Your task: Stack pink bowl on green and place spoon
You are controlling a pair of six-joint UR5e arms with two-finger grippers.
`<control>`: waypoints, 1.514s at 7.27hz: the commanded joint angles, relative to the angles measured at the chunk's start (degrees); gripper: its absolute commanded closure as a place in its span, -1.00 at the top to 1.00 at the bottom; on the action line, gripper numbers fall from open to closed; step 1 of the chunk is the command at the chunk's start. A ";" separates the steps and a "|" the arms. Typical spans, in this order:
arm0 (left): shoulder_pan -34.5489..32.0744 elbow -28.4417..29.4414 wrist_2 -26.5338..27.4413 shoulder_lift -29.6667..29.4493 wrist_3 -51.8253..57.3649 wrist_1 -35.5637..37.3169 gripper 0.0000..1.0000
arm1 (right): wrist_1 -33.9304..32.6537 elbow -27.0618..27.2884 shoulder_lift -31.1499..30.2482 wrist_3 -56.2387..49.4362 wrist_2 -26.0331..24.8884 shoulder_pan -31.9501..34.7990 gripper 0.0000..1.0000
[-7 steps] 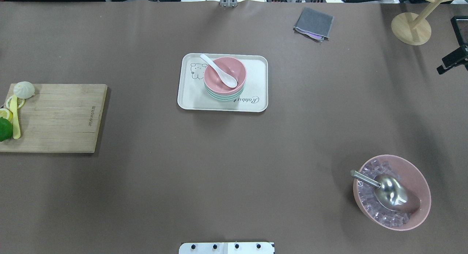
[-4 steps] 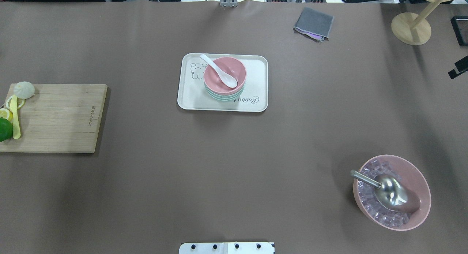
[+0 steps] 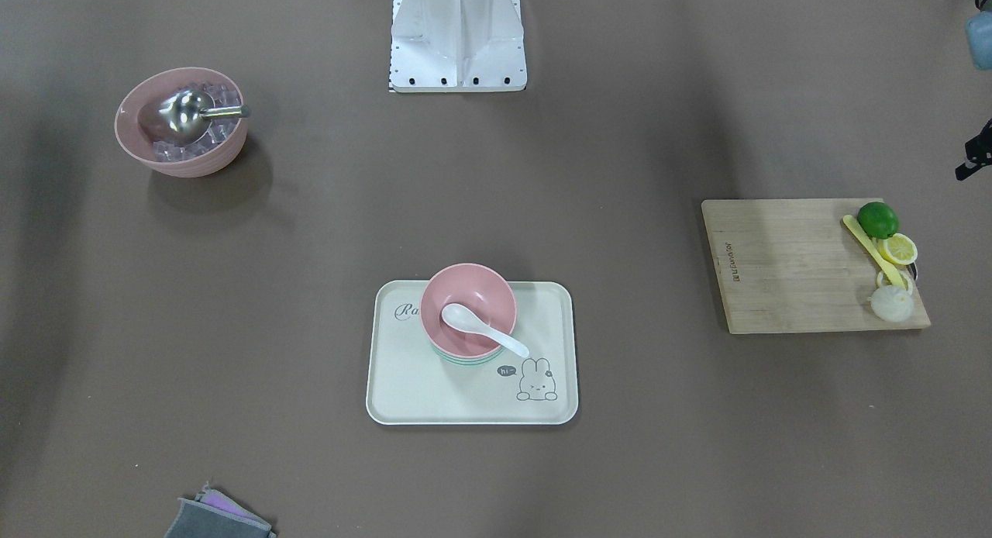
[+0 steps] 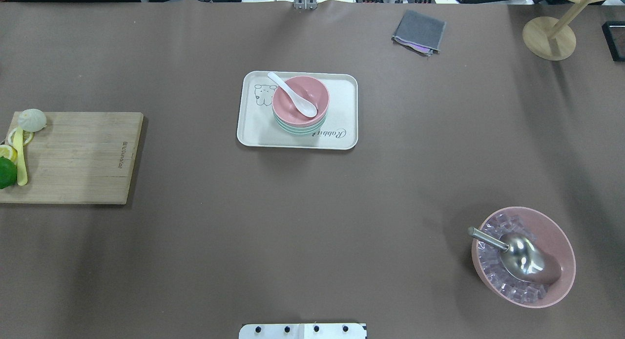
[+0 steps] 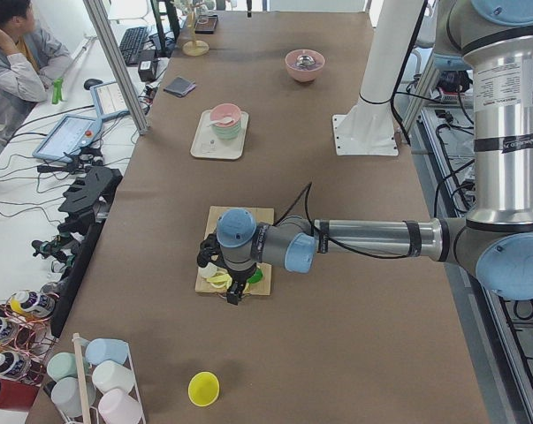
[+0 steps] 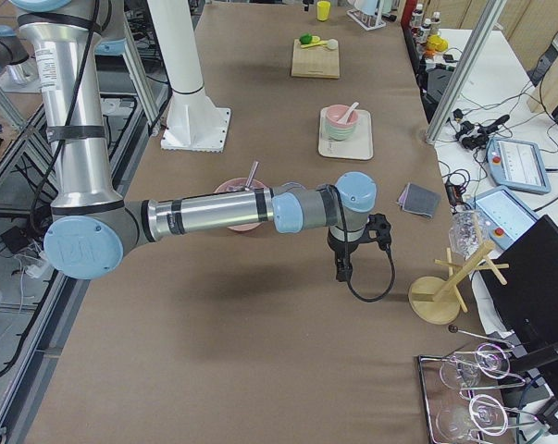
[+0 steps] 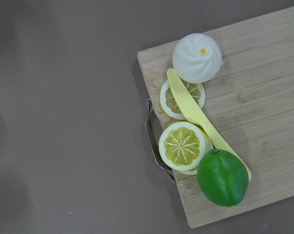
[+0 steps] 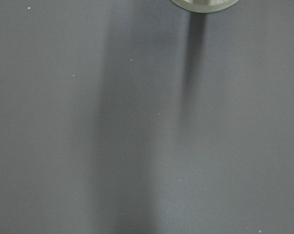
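A pink bowl (image 4: pixel 315 90) sits nested on a green bowl (image 4: pixel 293 129) on a cream rabbit tray (image 4: pixel 254 129) at mid table. A white spoon (image 4: pixel 295 97) lies in the pink bowl, its handle over the rim. The stack also shows in the front view: pink bowl (image 3: pixel 465 286), spoon (image 3: pixel 480 329). My left gripper (image 5: pixel 233 296) hangs beyond the cutting board, far from the tray. My right gripper (image 6: pixel 343 268) hangs near the wooden stand. Both show clearly only in side views, so I cannot tell whether they are open or shut. No fingers show in the wrist views.
A wooden cutting board (image 4: pixel 83 158) with a lime, lemon slices, a yellow knife and a bun lies at the left. A big pink bowl (image 4: pixel 556 241) holds ice cubes and a metal scoop. A grey cloth (image 4: pixel 419 31) and a wooden stand (image 4: pixel 548 38) are at the back.
The black part of my right gripper at the overhead view's right edge has slid out of that view. The bowls, spoon and tray have not moved.
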 commanded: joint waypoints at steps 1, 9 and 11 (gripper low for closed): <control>0.12 0.39 -0.06 0.11 -0.15 0.34 0.97 | 0.41 -0.07 -2.54 -0.75 -4.32 0.25 1.00; -0.05 1.89 3.19 0.20 -2.96 0.08 0.97 | 0.59 0.28 -4.84 -2.87 -6.80 0.25 1.00; 0.04 1.28 2.75 0.03 -3.05 -0.01 0.97 | 0.59 0.46 -4.93 -2.69 -6.63 0.25 1.00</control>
